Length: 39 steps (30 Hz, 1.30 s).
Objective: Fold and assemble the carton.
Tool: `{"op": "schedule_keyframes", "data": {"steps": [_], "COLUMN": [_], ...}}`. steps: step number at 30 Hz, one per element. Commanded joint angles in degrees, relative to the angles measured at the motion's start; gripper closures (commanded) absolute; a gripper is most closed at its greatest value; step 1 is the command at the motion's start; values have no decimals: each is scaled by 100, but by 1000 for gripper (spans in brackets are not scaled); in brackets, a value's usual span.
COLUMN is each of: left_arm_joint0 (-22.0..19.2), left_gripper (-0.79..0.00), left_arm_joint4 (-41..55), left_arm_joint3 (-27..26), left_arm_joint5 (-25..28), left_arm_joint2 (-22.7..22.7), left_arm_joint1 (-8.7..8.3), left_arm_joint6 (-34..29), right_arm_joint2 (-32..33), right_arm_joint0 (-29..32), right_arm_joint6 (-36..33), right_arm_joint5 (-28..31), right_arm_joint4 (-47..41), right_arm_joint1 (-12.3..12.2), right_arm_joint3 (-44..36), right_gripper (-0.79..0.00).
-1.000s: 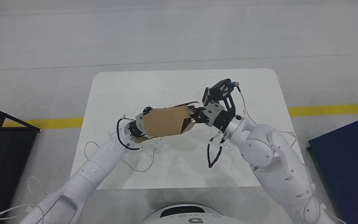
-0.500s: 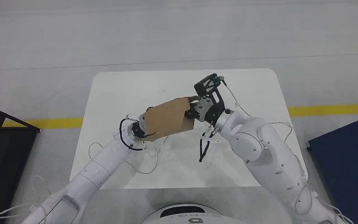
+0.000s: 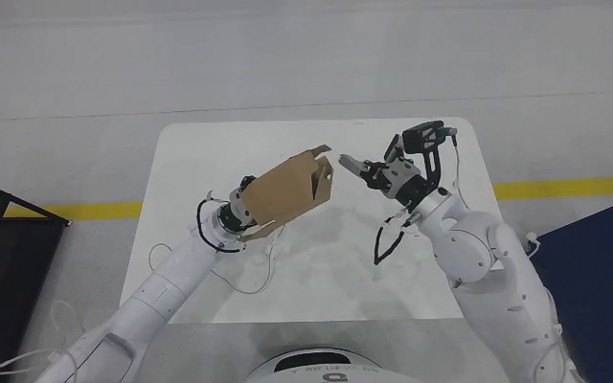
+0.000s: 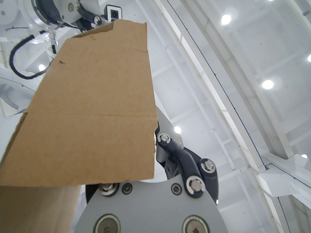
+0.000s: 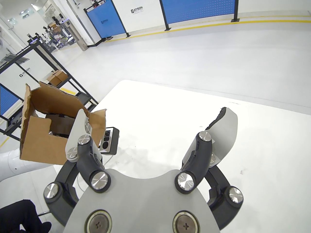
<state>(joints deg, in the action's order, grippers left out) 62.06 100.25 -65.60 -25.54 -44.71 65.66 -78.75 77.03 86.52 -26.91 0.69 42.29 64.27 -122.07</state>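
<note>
A brown cardboard carton (image 3: pixel 284 188), partly opened with loose flaps at its far end, hangs tilted above the middle of the white table (image 3: pixel 287 278). My left gripper (image 3: pixel 245 205) is shut on the carton's near end; the carton (image 4: pixel 92 112) covers most of its fingers in the left wrist view. My right gripper (image 3: pixel 356 167) stands open to the right of the carton, a short gap away, holding nothing. In the right wrist view its fingers (image 5: pixel 79 124) are spread wide, and the carton (image 5: pixel 46 132) shows its open mouth and inner flaps beyond one of them.
A black cable (image 3: pixel 385 244) loops from the right arm over the table. A thin white cable (image 3: pixel 244 278) lies on the table by the left arm. A dark frame (image 3: pixel 19 239) stands off the table's left side, a blue panel (image 3: pixel 575 249) off its right.
My right gripper has drawn back to the right from the carton's far end. The left arm has tipped the carton's far end upward.
</note>
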Motion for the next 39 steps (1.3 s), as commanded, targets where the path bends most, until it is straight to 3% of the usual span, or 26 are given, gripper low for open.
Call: {"op": "schedule_keyframes", "data": {"steps": [1,17,25,32,39], "left_arm_joint0": [6,-5,16,6,56], "left_gripper": [0,0,0,0,0], "left_arm_joint4": [7,12,117,77,-77], "left_arm_joint3": [-17,-52,-109,-109,-103], "left_arm_joint5": [-4,-30,-72,-79,-50], "left_arm_joint2": [0,59,94,176,333], "left_arm_joint1": [-5,-21,-63,-97,-128], "left_arm_joint6": [4,30,72,78,50], "right_arm_joint2": [71,-820,-328,209,21], "right_arm_joint0": [101,-482,-197,299,330], "right_arm_joint6": [-11,-524,-209,488,550], "right_arm_joint5": [56,954,789,934,1132], "right_arm_joint4": [-8,-285,-284,-214,40], "right_arm_joint1": [-9,56,17,-18,-12], "right_arm_joint3": [-19,144,109,-282,-373], "right_gripper": [-785,-785,-785,-785,-785]}}
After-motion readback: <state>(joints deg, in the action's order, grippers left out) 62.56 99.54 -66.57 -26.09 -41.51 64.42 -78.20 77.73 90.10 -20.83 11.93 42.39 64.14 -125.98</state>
